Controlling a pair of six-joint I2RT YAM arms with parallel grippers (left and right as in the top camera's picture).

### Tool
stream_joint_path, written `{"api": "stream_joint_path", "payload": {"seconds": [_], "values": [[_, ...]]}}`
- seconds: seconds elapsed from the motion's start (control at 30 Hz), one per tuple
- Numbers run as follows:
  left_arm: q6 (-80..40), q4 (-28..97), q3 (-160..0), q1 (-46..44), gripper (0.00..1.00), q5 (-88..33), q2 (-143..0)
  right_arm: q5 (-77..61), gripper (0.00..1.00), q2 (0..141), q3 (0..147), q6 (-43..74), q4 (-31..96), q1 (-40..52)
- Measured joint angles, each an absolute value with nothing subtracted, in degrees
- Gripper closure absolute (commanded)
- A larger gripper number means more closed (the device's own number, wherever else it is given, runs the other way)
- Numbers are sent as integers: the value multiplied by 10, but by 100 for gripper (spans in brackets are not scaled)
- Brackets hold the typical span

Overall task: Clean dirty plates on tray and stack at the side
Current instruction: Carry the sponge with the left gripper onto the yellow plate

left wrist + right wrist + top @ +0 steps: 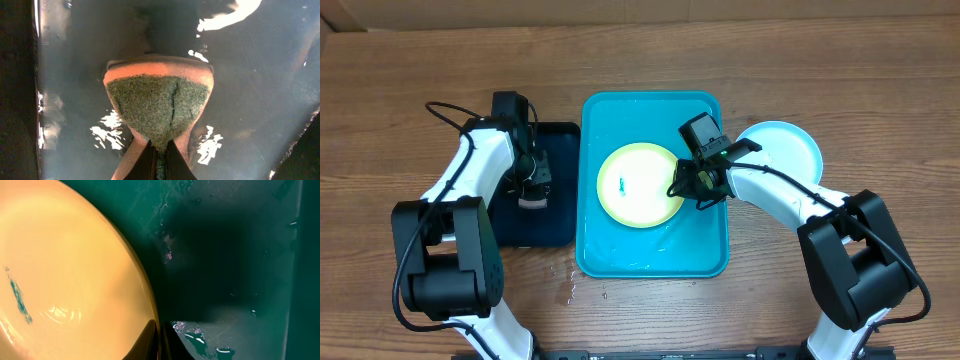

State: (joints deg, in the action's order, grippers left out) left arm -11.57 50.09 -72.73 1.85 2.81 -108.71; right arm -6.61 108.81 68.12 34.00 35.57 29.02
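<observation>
Right end effector (159, 341): narrowed to a slit; the right rim of the yellow-green plate (65, 275) appears to be pinched between the fingers, whose tips are in view near the bottom edge.
Left end effector (160, 157): closed on a sponge (159, 110), with the green scouring face shown and the orange body behind it.
Sponge position: held over the wet black tray (560, 225), which sits just left of the blue tray (705, 255).
Plate position: the yellow-green plate is seen in the middle of the blue tray; a blue smear (621, 185) is carried left of its centre.
Key relation: the smear lies to the right of the sponge, across the rims between the two trays. The right arm is judged the nearer to it, with the plate gripped from the opposite side.
Second plate: a light blue plate (782, 150) is set on the worktop (880, 90) just right of the blue tray, partly covered by the right arm.
Hidden: no third plate is seen. Whether the gripped rim is raised off the tray floor, and whether the sponge touches the black tray, cannot be told.
</observation>
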Motion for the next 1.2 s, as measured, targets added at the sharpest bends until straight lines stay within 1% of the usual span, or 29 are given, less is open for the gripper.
{"api": "stream_joint_path", "payload": {"seconds": [0.17,0.37,0.57,0.73,0.87,0.9,0.97,1.07,1.2], "values": [[-114,501,-728,18,96,-7,-1053,-69,96,1088,681,341,355,290],[-101,468,-740,18,96,-80,-940,-90,96,1088,681,345,344,290],[-94,452,-752,-5,96,-144,-858,-109,96,1088,681,389,343,290],[-90,456,-752,-52,96,-158,-862,-127,96,1088,681,418,341,293],[-91,456,-752,-109,96,-162,-878,-125,96,1088,681,428,341,309],[-93,456,-752,-119,96,-162,-883,-120,95,1088,681,428,342,315],[-104,459,-752,-136,96,-162,-897,-107,89,1088,681,430,343,327],[-118,467,-752,-149,96,-163,-917,-87,87,1088,681,433,346,341],[-127,467,-752,-150,96,-163,-945,-63,86,1088,681,433,345,349]]}}
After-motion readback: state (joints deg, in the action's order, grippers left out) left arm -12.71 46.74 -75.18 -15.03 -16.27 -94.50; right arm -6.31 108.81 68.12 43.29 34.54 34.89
